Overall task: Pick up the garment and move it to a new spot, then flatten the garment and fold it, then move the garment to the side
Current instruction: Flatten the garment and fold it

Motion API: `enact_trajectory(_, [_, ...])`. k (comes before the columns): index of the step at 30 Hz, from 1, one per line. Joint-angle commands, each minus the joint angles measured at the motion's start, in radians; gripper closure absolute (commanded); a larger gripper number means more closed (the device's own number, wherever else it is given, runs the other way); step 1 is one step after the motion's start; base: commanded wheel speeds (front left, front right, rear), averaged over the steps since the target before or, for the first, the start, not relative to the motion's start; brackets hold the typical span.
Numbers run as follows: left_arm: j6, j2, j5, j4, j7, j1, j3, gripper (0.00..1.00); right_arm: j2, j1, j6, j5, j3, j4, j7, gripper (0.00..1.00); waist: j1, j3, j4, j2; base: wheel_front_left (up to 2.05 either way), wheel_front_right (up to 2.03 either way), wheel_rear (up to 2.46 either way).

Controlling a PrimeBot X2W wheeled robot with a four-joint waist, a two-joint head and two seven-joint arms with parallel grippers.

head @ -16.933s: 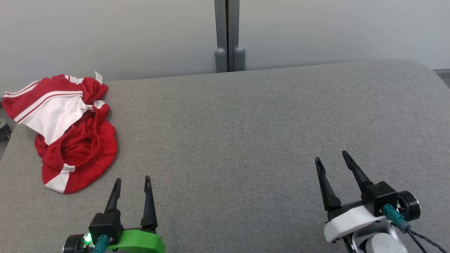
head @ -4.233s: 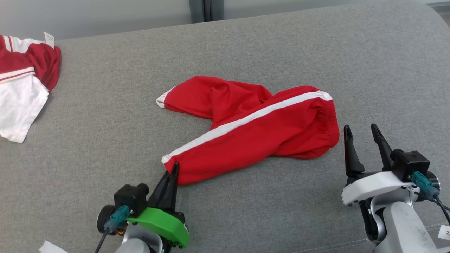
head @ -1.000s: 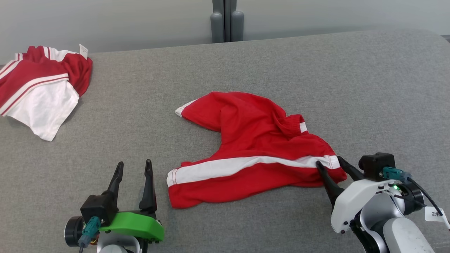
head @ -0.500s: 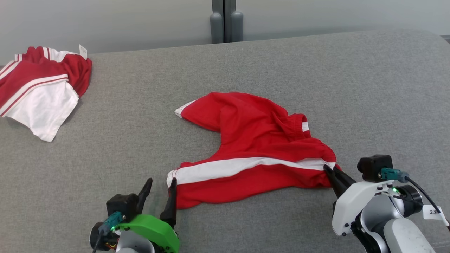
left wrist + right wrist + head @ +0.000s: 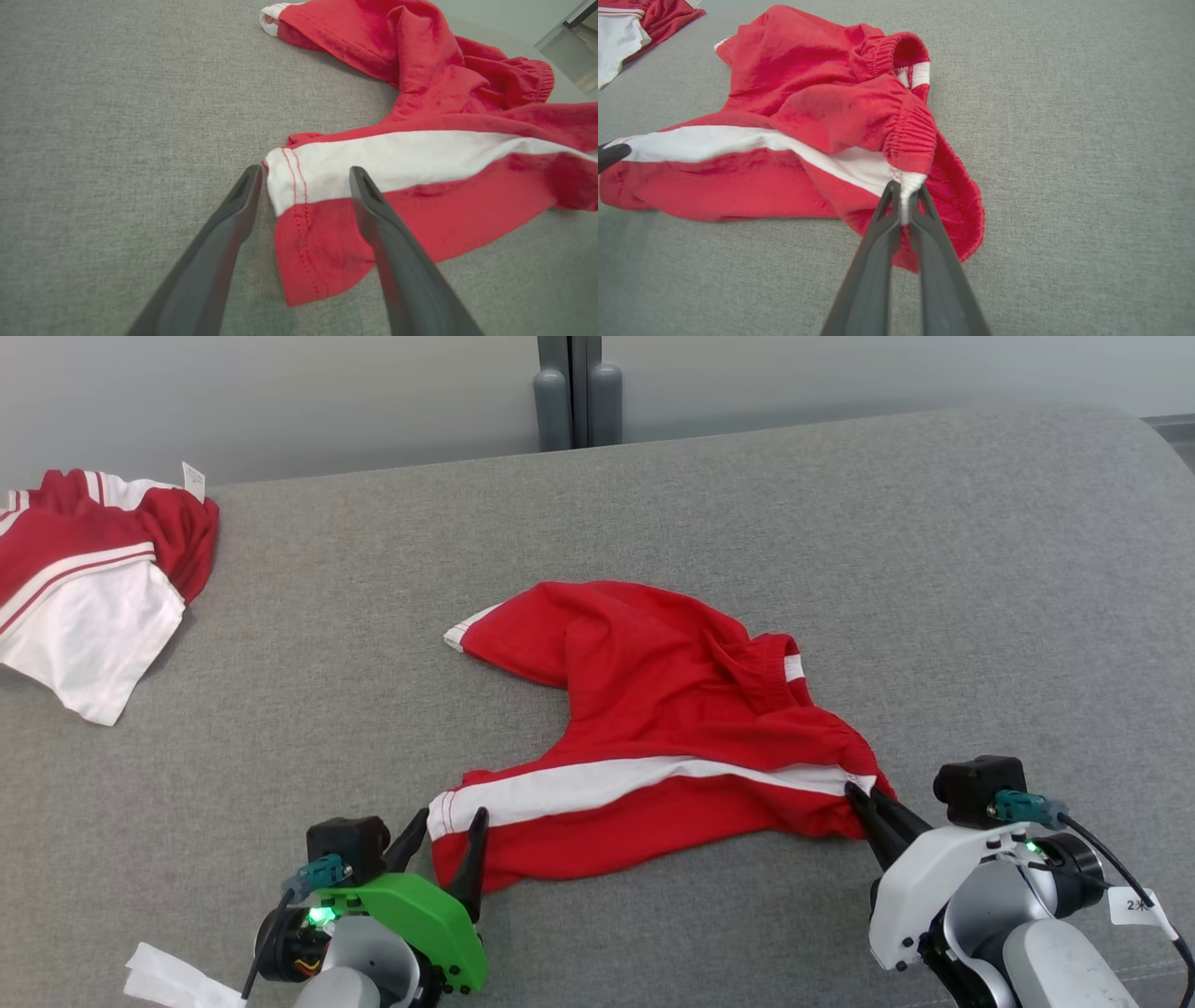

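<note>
— Between the fingers of the left pincer [image 5: 306, 170] lies the hem corner of the shorts [image 5: 672, 709], white stripe and red cloth both; the jaws stand wide, one finger on the pad [image 5: 840, 569] outside the hem, one over the cloth
— And the right pincer [image 5: 906, 186]?
— Pinched tight on the white end of the waistband, cloth bunched just ahead of its tips
— So what makes the left grab a good one?
— I'd push the tips a little further past the stitching, press them to the pad so they gather both layers, then close. Catch only the top layer and the leg will likely open when lifted
— Then?
— Lift both together, draw them apart along the stripe until it runs taut, and lay the shorts flat between the pincers without twisting the far leg
</note>
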Motion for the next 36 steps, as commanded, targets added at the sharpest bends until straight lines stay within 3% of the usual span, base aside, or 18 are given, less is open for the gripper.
enact_trajectory(1, [0.001,0.011,-0.004,-0.013,0.004,0.011,-0.001,0.09,-0.001,-0.013,-0.001,0.004,-0.001,0.004,-0.007,1.00,0.0000,0.002,-0.002,0.0000,0.00,0.00,0.00])
enact_trajectory(4, [0.003,0.015,-0.008,-0.039,0.015,0.016,-0.004,0.28,0.000,-0.014,-0.001,0.005,-0.003,0.009,-0.014,1.00,0.0000,0.003,-0.003,0.0000,0.00,0.00,0.00])
enact_trajectory(6, [0.005,0.015,-0.012,-0.047,0.029,0.021,-0.007,0.48,0.001,-0.016,-0.001,0.005,-0.003,0.012,-0.016,1.00,0.0000,0.004,-0.004,0.0000,0.00,0.00,0.00])
enact_trajectory(7, [0.007,0.017,-0.013,-0.050,0.040,0.022,-0.009,0.51,0.001,-0.017,-0.001,0.006,-0.003,0.013,-0.016,1.00,0.0000,0.005,-0.004,0.0000,0.00,0.00,0.00])
enact_trajectory(19, [0.023,0.030,-0.033,-0.069,0.084,0.004,-0.007,0.55,-0.001,-0.030,-0.001,0.008,0.006,0.020,-0.029,1.00,0.0000,0.012,-0.009,0.0000,0.00,0.00,0.00])
enact_trajectory(21, [0.021,0.029,-0.037,-0.072,0.083,0.001,-0.008,0.60,-0.001,-0.030,-0.001,0.009,0.006,0.023,-0.031,1.00,0.0000,0.012,-0.009,0.0000,0.00,0.00,0.00])
enact_trajectory(25, [0.016,0.025,-0.047,-0.068,0.079,-0.006,-0.009,1.00,0.001,-0.034,-0.001,0.011,0.008,0.026,-0.040,1.00,0.0000,0.011,-0.010,0.0000,0.00,0.00,0.00])
enact_trajectory(36, [0.031,0.020,-0.038,-0.101,-0.036,-0.034,0.004,1.00,-0.002,-0.059,-0.001,0.007,-0.008,0.013,-0.124,1.00,0.0000,-0.002,-0.020,0.0000,0.00,0.00,0.00])
